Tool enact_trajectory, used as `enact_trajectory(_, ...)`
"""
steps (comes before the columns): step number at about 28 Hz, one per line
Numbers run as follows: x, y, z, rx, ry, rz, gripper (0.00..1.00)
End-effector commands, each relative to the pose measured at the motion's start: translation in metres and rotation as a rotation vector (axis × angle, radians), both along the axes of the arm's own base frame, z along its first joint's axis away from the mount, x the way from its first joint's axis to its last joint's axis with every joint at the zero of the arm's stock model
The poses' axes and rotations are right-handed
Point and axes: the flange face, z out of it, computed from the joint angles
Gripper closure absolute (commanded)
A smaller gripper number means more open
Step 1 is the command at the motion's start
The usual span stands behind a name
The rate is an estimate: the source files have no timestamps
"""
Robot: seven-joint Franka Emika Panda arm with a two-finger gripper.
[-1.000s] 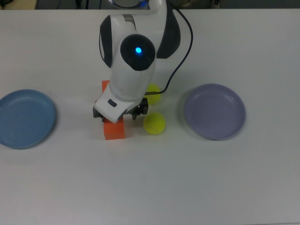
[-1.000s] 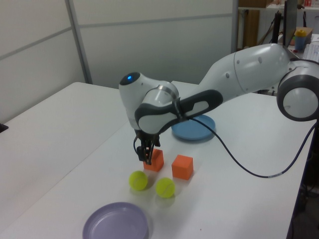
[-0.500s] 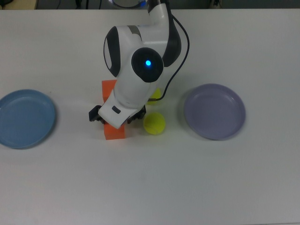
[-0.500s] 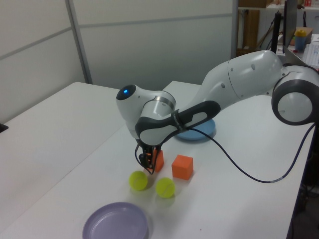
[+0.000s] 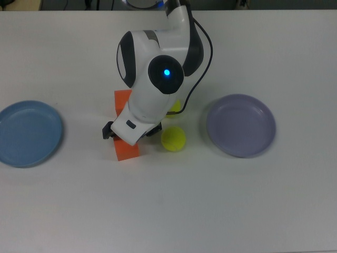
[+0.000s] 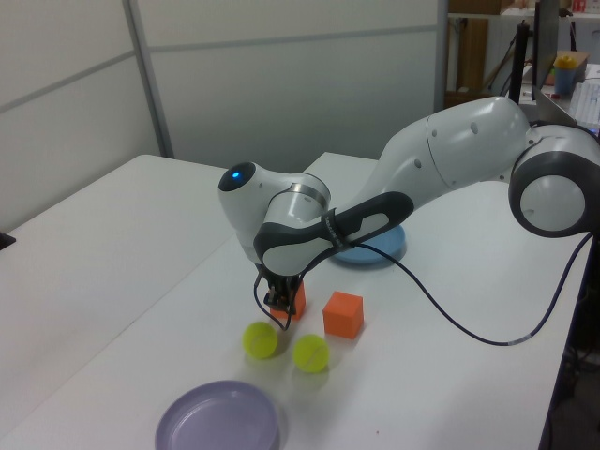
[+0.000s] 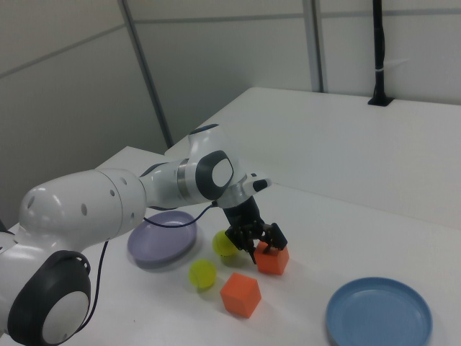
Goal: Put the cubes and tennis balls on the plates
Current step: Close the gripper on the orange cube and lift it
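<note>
My gripper point(image 5: 130, 137) reaches down over one orange cube point(image 5: 126, 152) near the table's middle, its fingers against the cube's sides, shut on it. The right view shows the same gripper point(image 7: 262, 244) and cube point(image 7: 274, 259) on the table. The second cube point(image 5: 121, 99) lies just behind, half hidden by the arm. One tennis ball point(image 5: 172, 138) sits to the top view's right of the gripper. The other tennis ball point(image 5: 175, 107) peeks out from under the arm. The light blue plate point(image 5: 29, 133) is at the top view's left and the lavender plate point(image 5: 241, 125) at the top view's right. Both plates hold nothing.
The white arm point(image 5: 155, 79) and its black cable point(image 5: 202, 63) hang over the back middle of the white table point(image 5: 168, 211). In the left view a cluttered desk point(image 6: 572, 75) stands beyond the table's far right edge.
The gripper has come down around the cube, and the cube has turned and shifted slightly toward the top view's bottom left. Balls and plates have not moved.
</note>
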Motion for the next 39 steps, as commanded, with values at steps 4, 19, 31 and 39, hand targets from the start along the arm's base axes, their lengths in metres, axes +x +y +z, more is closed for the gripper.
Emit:
enact_trajectory(4,0.005,-0.004,0.013,-0.004,-0.067,-0.044,0.0)
enact_trajectory(19,0.013,-0.021,0.051,-0.004,-0.144,-0.094,0.0)
enact_trajectory(31,0.026,-0.041,0.025,-0.018,-0.193,-0.063,0.0)
enact_trajectory(39,0.021,-0.042,0.005,-0.044,-0.162,-0.047,0.0)
